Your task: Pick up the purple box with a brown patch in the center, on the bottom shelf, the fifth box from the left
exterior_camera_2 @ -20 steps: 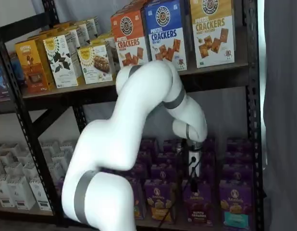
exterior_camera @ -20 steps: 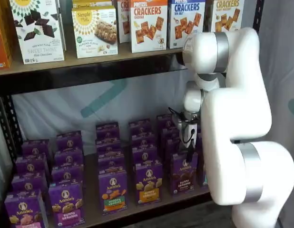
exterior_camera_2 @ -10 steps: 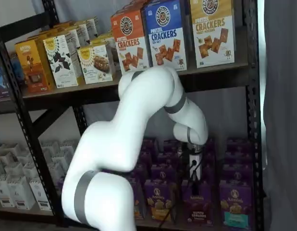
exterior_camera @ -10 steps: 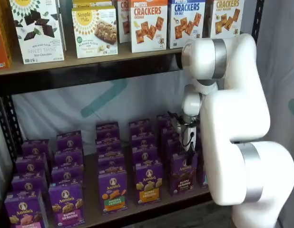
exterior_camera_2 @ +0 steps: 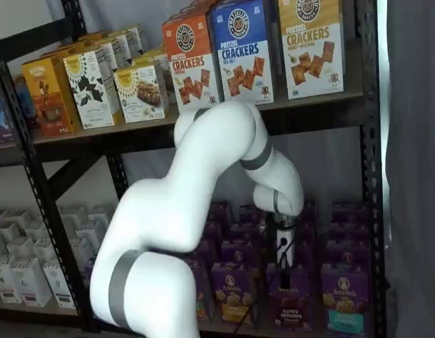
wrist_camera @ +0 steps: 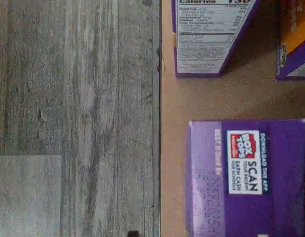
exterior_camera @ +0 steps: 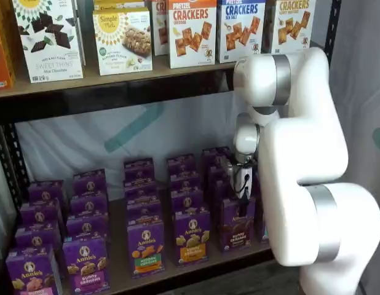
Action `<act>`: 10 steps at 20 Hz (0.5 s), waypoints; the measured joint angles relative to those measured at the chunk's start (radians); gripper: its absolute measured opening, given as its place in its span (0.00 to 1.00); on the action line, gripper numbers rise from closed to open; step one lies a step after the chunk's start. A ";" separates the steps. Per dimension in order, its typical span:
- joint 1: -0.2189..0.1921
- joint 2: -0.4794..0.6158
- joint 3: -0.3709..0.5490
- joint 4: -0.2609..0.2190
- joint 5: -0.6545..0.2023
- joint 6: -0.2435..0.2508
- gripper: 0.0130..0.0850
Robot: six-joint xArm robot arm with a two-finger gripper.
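The purple box (exterior_camera: pixel 237 224) with a dark brown snack picture stands at the front of its column on the bottom shelf (exterior_camera: pixel 118 264), and shows in both shelf views (exterior_camera_2: pixel 288 306). My gripper (exterior_camera: pixel 243 192) hangs straight down with its fingers lowered past the box's top, also seen in a shelf view (exterior_camera_2: pixel 282 265). Its black fingers show side-on with a cable beside them, and they are open. The wrist view shows a purple carton top (wrist_camera: pixel 246 177) with a Box Tops label on the pale board (wrist_camera: pixel 211 98).
A purple carton with an orange band (exterior_camera: pixel 191 236) stands left of the target, and one with a teal band (exterior_camera_2: pixel 342 303) to its right. Cracker boxes (exterior_camera: pixel 192 31) fill the shelf above. A black frame post (exterior_camera_2: pixel 372 176) stands at the right. Grey floor (wrist_camera: pixel 78 98) lies beyond the shelf edge.
The arm's elbow and upper links have sunk lower. The gripper has shifted slightly toward the shelf, staying at the brown-patch box.
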 joint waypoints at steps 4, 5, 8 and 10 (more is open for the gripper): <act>0.000 0.003 0.003 0.004 -0.008 -0.004 0.72; -0.001 0.003 0.004 0.008 -0.010 -0.008 0.72; -0.001 0.003 0.005 0.018 -0.011 -0.017 0.61; -0.001 0.003 0.003 0.022 -0.009 -0.020 0.56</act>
